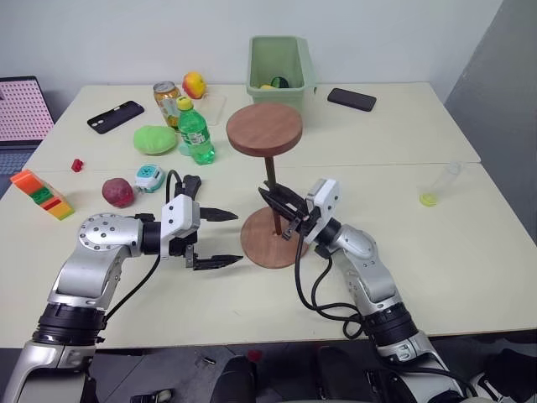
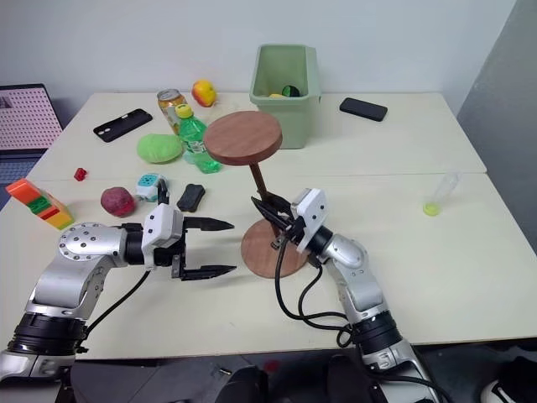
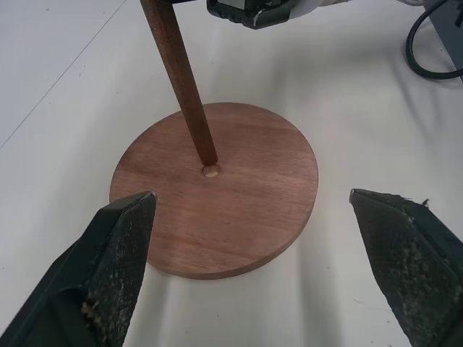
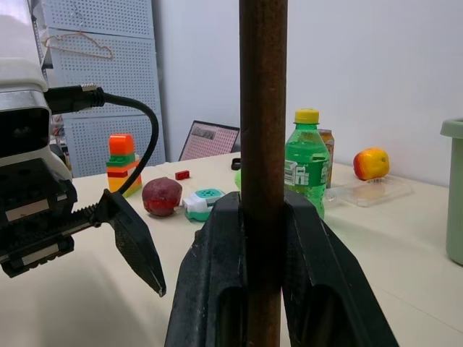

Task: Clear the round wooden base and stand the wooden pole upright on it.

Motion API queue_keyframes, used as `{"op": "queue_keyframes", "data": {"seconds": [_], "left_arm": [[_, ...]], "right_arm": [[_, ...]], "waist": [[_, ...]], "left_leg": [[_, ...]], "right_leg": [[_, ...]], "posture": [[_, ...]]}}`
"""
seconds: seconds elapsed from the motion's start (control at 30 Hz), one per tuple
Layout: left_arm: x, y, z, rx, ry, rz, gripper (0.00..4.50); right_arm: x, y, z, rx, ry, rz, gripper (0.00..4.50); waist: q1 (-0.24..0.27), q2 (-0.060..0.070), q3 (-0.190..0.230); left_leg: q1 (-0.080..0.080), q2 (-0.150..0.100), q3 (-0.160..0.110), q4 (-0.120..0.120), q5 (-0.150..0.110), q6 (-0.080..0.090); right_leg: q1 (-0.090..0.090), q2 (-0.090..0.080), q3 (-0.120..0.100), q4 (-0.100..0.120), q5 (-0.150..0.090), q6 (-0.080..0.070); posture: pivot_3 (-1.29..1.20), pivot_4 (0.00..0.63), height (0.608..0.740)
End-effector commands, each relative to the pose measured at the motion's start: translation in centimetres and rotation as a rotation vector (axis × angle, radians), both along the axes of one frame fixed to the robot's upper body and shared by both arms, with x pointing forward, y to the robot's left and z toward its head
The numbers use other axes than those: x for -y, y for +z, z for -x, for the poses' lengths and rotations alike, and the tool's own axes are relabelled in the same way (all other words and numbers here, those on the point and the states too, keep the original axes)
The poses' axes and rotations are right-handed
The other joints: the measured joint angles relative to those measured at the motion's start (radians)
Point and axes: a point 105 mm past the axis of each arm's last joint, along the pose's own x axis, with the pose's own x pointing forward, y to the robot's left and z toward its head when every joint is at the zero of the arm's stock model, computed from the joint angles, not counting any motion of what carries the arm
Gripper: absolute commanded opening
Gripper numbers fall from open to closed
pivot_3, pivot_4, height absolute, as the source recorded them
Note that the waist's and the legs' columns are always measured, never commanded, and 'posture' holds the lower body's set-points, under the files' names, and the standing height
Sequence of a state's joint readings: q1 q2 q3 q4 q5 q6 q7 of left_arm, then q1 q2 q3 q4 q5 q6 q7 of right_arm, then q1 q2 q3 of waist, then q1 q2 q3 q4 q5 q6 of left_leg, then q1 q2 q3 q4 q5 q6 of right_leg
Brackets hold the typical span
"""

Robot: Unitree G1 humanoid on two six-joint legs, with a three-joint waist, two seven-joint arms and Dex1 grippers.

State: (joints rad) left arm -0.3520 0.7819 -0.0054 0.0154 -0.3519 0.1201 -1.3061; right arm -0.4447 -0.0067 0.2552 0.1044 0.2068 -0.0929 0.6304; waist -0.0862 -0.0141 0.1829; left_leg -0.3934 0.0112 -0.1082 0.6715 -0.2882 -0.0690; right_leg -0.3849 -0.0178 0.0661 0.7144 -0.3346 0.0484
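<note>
Round wooden base (image 1: 270, 242) lying flat on the near half of the white table, reddish-brown, thin, nothing else sitting on it. Small hole at the centre (easy to spot in the left wrist view). Wooden pole (image 1: 273, 200) standing on it, dark-brown and thin, lower end right at that hole, disc end up top. Leaning a touch, not dead vertical. Top disc about the same reddish-brown as the base.

Bright, even light throughout; soft shadows lie under things, all views sharp.
</note>
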Motion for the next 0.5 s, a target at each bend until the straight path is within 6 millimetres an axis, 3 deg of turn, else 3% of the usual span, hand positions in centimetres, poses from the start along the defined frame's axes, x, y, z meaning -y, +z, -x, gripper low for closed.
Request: {"op": "queue_keyframes", "data": {"seconds": [0.03, 0.23, 0.5], "left_arm": [[0.2, 0.5, 0.2, 0.032, -0.016, 0.000, 4.50], [0.2, 0.6, 0.1, 0.033, -0.018, -0.004, 4.50], [0.2, 0.6, 0.2, 0.033, -0.016, -0.004, 4.50]], "right_arm": [[-0.7, -1.1, 0.1, -0.034, 0.009, 0.027, 0.26], [-0.4, -1.2, -0.3, -0.037, -0.009, 0.029, 0.26], [1.0, -2.9, 0.0, -0.049, -0.024, 0.077, 0.26]], "waist": [[0.000, 0.000, 0.000], [0.000, 0.000, 0.000], [0.001, 0.000, 0.000]], "left_leg": [[0.000, 0.000, 0.000, 0.000, 0.000, 0.000], [0.000, 0.000, 0.000, 0.000, 0.000, 0.000], [0.000, 0.000, 0.000, 0.000, 0.000, 0.000]], "right_leg": [[0.000, 0.000, 0.000, 0.000, 0.000, 0.000], [0.000, 0.000, 0.000, 0.000, 0.000, 0.000], [0.000, 0.000, 0.000, 0.000, 0.000, 0.000]], "posture": [[0.00, 0.150, 0.740], [0.00, 0.150, 0.740], [0.00, 0.150, 0.740]]}}
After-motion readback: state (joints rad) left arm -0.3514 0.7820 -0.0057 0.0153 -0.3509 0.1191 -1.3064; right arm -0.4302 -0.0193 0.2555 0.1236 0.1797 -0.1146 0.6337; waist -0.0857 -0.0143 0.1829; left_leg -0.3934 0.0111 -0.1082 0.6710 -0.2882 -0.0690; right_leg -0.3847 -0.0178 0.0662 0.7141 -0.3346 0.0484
